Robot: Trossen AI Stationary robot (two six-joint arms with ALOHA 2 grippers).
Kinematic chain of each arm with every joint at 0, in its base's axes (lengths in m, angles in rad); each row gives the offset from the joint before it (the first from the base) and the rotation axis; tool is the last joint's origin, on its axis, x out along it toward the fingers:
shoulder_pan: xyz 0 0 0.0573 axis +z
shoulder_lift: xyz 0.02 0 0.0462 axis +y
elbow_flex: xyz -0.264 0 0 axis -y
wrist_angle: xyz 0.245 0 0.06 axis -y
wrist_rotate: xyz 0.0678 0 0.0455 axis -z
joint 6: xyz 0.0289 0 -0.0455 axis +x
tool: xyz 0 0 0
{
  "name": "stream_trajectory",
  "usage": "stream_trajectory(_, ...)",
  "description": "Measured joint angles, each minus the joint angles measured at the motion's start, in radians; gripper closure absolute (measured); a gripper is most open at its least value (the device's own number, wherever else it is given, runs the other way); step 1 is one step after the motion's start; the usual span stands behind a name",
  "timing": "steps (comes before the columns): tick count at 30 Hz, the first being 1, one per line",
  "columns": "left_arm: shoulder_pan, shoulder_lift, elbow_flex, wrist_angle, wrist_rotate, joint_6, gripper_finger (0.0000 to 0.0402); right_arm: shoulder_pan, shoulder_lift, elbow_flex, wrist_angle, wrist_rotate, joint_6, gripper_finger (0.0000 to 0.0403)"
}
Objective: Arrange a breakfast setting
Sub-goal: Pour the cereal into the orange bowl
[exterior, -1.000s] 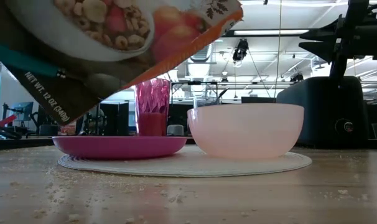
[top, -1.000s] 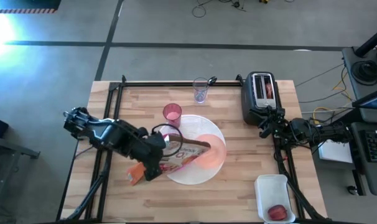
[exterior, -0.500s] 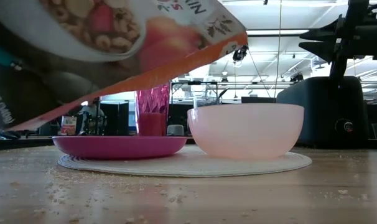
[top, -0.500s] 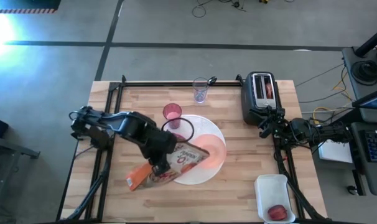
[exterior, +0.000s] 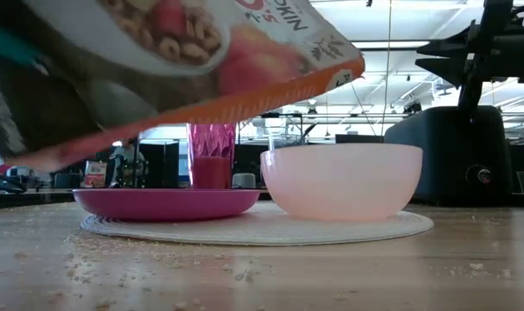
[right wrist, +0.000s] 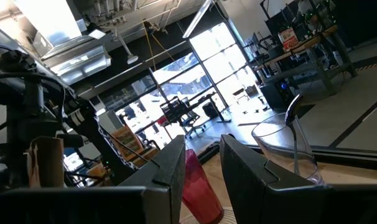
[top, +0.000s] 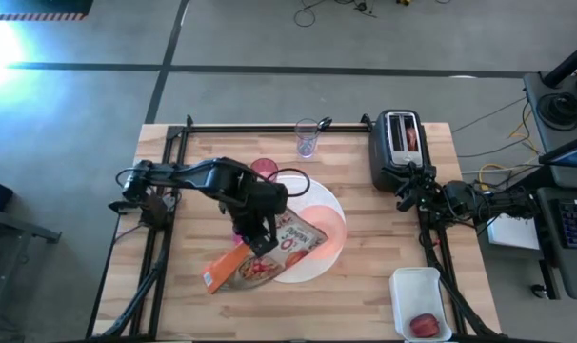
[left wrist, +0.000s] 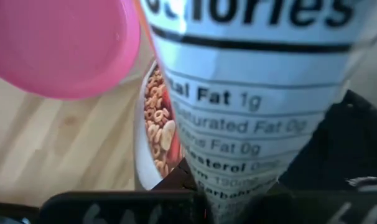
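Observation:
My left gripper is shut on a cereal box held tilted above the white plate. The box fills the left wrist view and the top of the low view. On the plate sit the peach bowl and the magenta plate, which my arm mostly hides from above. The pink tumbler and the clear cup stand farther back. The red fruit lies in the white tub. My right gripper waits by the toaster, its fingers a little apart and empty. My left gripper pinches the cereal box between its two fingers, across the panel with the nutrition print. The fingers come from above and from the table's far side. The box is lifted clear and tilted, its right corner above the peach bowl.
The black-and-silver toaster stands at the back right and the white tub at the front right. Cereal pieces show printed on the box in the left wrist view. Crumbs lie scattered on the wooden table.
My left gripper has gone toward the table's right edge, and the arm has swung round, still over the magenta plate. The cereal box has turned in the hold, and its right corner has come lower and farther right, over the peach bowl.

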Motion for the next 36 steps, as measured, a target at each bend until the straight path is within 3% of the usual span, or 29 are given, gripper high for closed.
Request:
stream_trajectory(14,0.069,0.063,-0.002,-0.002,0.223,-0.113,0.0402,0.000,0.000,0.000,0.000,0.000,0.000,0.0312)
stream_trajectory(36,0.206,0.122,-0.002,-0.001,0.466,-0.331,0.0402,0.000,0.000,0.000,0.000,0.000,0.000,0.0312)
